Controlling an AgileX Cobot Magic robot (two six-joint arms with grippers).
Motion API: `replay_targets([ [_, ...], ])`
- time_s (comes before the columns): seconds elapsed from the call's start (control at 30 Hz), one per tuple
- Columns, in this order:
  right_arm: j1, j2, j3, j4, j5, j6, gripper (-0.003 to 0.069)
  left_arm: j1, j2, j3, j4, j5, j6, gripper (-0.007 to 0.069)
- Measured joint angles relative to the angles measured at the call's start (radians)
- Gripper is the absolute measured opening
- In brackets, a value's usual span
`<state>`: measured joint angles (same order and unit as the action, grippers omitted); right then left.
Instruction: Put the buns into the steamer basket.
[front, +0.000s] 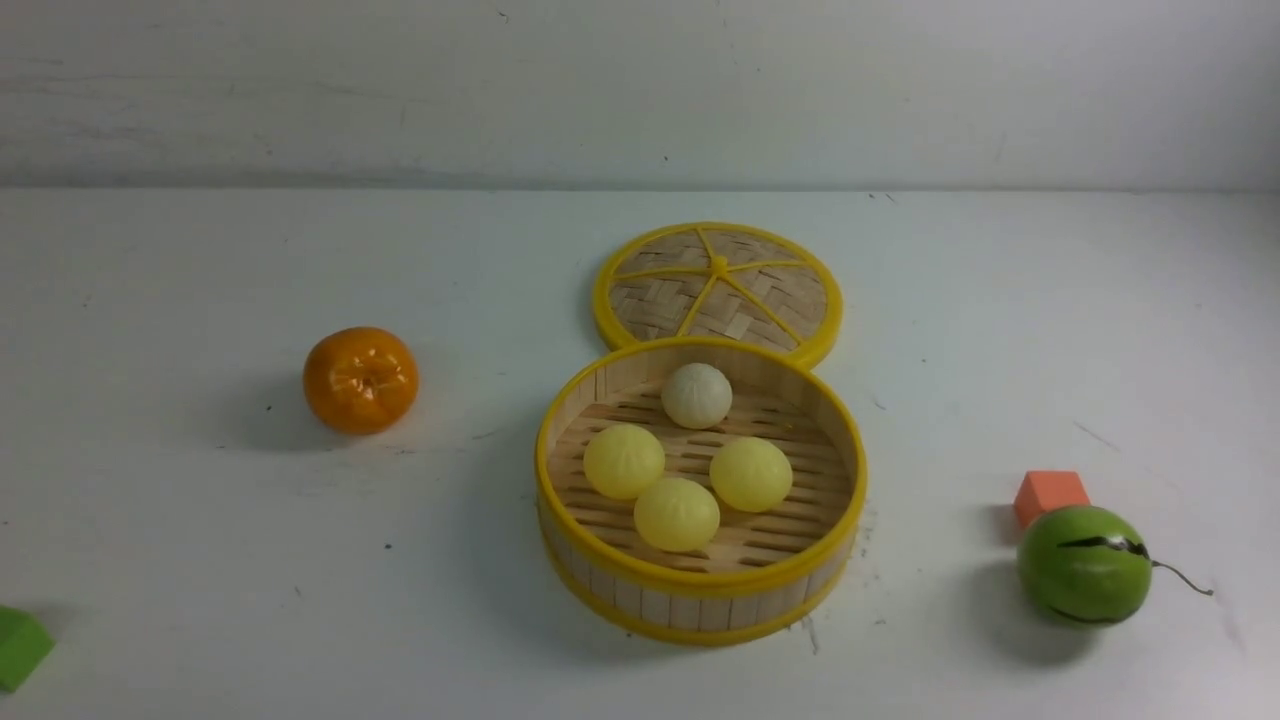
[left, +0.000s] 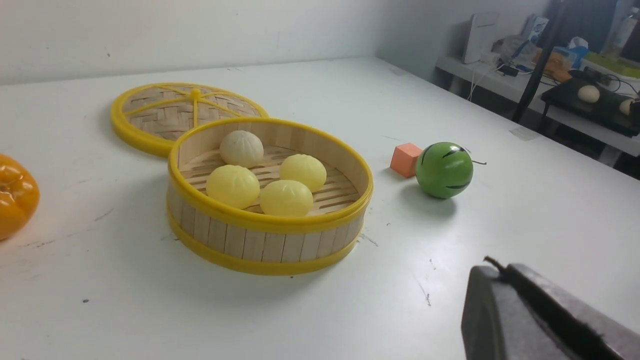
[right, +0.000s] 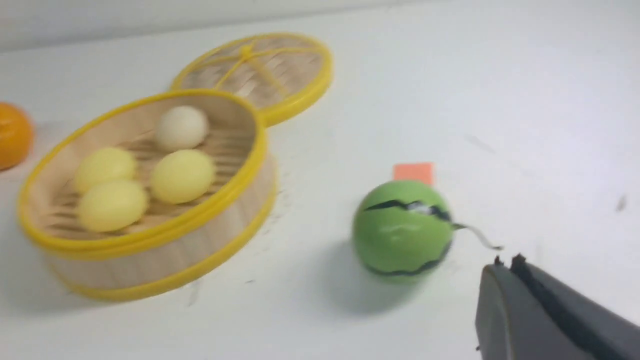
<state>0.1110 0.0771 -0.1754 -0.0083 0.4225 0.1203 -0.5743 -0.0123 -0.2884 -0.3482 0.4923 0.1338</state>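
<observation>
Buns (front: 690, 460): three pale yellow, one cream-white, pleated, inside basket.
Steamer basket (front: 700, 600): round bamboo, yellow rims.
Left pincer (left: 505, 272): closed, empty.
Right pincer (right: 505, 267): closed, empty.

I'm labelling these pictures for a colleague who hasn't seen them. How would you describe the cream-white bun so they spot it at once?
Find the round bamboo steamer basket in the middle of the table, just in front of the flat woven lid. Four small buns lie inside. The cream-white bun sits alone nearest the lid, the only pale, whitish one; the other three are yellow.
</observation>
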Motion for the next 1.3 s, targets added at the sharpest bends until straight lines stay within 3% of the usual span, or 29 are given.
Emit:
replay_targets([
  [0.13,-0.069,-0.082,0.176,0.018,-0.155,-0.077,-0.002,0.0,0.0,0.0,0.0,0.0,0.0,-0.0013],
  [0.53,-0.08,-0.087,0.197,0.032,-0.044,-0.033,-0.002,0.0,0.0,0.0,0.0,0.002,0.0,-0.0011],
  [1.3,-0.08,-0.087,0.195,0.032,-0.037,-0.015,-0.0007,0.0,0.0,0.0,0.007,0.003,0.0,0.0011],
])
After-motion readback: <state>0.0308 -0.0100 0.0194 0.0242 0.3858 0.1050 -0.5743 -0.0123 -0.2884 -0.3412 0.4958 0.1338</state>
